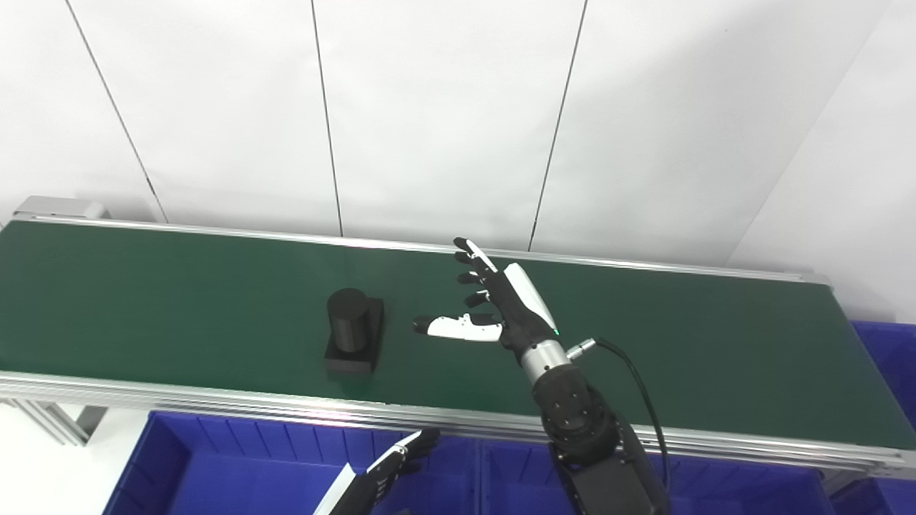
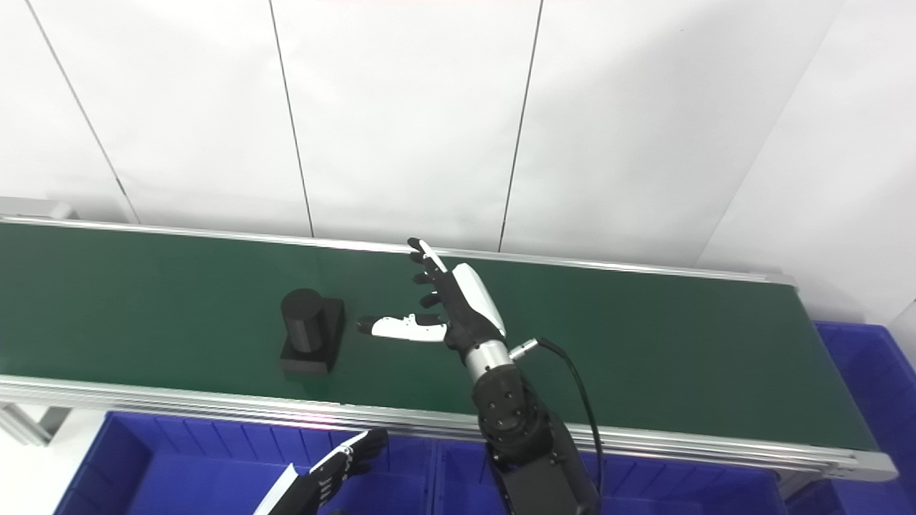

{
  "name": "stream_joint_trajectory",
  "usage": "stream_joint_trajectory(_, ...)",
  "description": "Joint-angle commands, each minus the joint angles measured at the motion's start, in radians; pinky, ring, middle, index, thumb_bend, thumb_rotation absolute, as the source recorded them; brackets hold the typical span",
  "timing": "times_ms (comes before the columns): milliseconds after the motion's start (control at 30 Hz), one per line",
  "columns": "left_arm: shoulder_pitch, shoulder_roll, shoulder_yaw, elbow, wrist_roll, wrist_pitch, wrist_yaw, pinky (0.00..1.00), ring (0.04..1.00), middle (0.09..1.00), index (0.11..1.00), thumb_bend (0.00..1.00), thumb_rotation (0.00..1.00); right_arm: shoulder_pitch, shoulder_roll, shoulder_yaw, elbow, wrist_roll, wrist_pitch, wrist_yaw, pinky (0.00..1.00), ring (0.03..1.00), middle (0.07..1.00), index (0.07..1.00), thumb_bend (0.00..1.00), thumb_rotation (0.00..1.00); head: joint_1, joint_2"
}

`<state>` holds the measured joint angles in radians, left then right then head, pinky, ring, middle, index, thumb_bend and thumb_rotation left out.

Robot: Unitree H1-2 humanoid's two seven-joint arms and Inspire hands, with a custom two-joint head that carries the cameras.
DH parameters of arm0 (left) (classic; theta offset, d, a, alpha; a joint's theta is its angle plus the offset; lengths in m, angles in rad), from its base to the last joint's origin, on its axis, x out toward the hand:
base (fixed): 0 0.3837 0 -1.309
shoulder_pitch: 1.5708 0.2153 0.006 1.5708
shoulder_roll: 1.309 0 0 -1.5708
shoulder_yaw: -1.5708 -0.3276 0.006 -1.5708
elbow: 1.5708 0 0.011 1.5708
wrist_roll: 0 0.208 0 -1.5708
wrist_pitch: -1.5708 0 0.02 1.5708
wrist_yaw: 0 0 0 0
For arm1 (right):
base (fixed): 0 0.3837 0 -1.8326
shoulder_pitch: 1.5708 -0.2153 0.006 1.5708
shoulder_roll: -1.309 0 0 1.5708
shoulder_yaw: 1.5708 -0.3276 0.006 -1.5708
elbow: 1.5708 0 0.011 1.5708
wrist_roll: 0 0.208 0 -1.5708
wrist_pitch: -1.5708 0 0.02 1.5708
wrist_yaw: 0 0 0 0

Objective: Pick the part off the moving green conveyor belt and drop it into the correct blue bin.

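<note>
1. Nearest you, along the bottom edge, you have the blue bins [image 1: 215, 458] sitting below the near rail of the conveyor. Another blue bin [image 1: 887, 357] shows at the belt's right end. Which one is correct for this part you cannot tell from here.
2. Your left hand [image 1: 401, 454] is low over the near bins, short of the conveyor's near edge. Only part of it shows, so you cannot tell whether its fingers are spread or curled; nothing is visibly held.
3. Your right hand [image 1: 494, 307] is out over the green conveyor belt [image 1: 715, 357], about mid-width. It is wide apart and empty: fingers reach toward the far edge, thumb [image 1: 451, 327] points left toward the part.
4. The part [image 1: 352, 332], a black upright cylinder on a square black base, stands on the belt nearer the near edge than the far one. It lies just to the left of your right hand, apart from the thumb tip, not touching.
5. Its long axis is vertical, so a sideways wrap around the cylinder looks like the fitting grasp.
6. Your right hand is clearly the nearer one, and already at belt level; the left would have to rise over the near rail.
7. Farthest is the belt's far rail and the white panelled wall [image 1: 444, 107].
</note>
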<state>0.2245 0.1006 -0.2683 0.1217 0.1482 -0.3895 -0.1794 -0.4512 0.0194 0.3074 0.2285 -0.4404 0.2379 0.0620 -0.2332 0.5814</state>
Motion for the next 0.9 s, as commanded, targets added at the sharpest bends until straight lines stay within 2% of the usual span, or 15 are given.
stream_joint_trajectory(0, -0.004, 0.008, -0.006, -0.021, 0.003, -0.044, -0.003, 0.86, 0.905, 0.909, 0.887, 0.80, 0.90, -0.058, 0.017, 0.004, 0.005, -0.016, -0.009, -0.023, 0.74, 0.872, 0.950, 0.969, 1.00, 0.50, 0.002, -0.001)
stream_joint_trajectory(433, 0.002, 0.012, -0.022, -0.029, 0.008, -0.024, -0.007, 0.87, 0.915, 0.922, 0.892, 0.83, 0.89, -0.121, 0.015, 0.041, 0.138, -0.079, -0.025, -0.048, 0.84, 0.916, 0.967, 0.965, 1.00, 0.48, 0.026, 0.001)
stream_joint_trajectory(667, -0.001, 0.014, -0.033, -0.017, -0.008, -0.035, -0.024, 0.87, 0.917, 0.926, 0.893, 0.83, 0.87, -0.152, 0.017, 0.068, 0.215, -0.105, -0.054, -0.071, 0.85, 0.918, 0.968, 0.970, 1.00, 0.47, 0.037, 0.003)
stream_joint_trajectory(867, 0.002, 0.014, -0.039, -0.031, 0.036, -0.030, -0.017, 0.89, 0.926, 0.920, 0.884, 0.84, 0.89, -0.175, 0.030, 0.090, 0.268, -0.103, -0.057, -0.070, 0.90, 0.950, 0.988, 0.981, 1.00, 0.48, 0.045, 0.008)
